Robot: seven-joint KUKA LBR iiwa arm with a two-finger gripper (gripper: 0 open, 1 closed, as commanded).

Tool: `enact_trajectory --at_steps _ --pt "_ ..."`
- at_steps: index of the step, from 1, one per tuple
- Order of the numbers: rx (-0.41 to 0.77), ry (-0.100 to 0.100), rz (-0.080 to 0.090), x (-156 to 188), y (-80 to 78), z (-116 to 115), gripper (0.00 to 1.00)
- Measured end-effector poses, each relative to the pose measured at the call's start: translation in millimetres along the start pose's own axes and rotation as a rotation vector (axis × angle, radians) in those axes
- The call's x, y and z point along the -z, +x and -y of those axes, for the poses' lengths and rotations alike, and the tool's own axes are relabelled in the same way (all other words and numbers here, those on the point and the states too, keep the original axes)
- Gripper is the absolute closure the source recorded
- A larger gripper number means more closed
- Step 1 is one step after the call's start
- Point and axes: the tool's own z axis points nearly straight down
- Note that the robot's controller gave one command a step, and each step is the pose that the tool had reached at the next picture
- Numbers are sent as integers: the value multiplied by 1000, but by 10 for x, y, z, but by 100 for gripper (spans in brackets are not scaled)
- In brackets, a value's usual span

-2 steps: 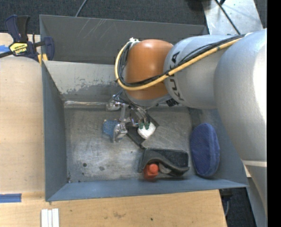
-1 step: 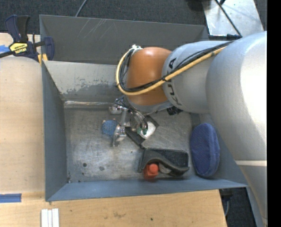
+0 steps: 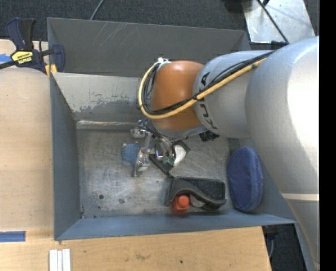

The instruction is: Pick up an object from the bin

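Note:
My gripper (image 3: 151,166) hangs low over the middle of the bin floor, under the orange wrist cover, and is open with nothing visible between its fingers. A small blue object (image 3: 129,151) lies just left of the left finger (image 3: 139,164), touching or nearly touching it. A small white object (image 3: 180,154) lies just right of the gripper, partly hidden by it. A black tool with an orange-red cap (image 3: 195,195) lies on the floor in front of the gripper, toward the near wall.
A dark blue oval pad (image 3: 245,178) rests against the bin's right side. The arm covers the bin's upper right. Bare floor stretches across the left half of the bin.

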Motion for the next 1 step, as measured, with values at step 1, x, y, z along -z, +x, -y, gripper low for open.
enact_trajectory --at_steps 1 --pt "-1 -1 1 12 -7 -4 100"
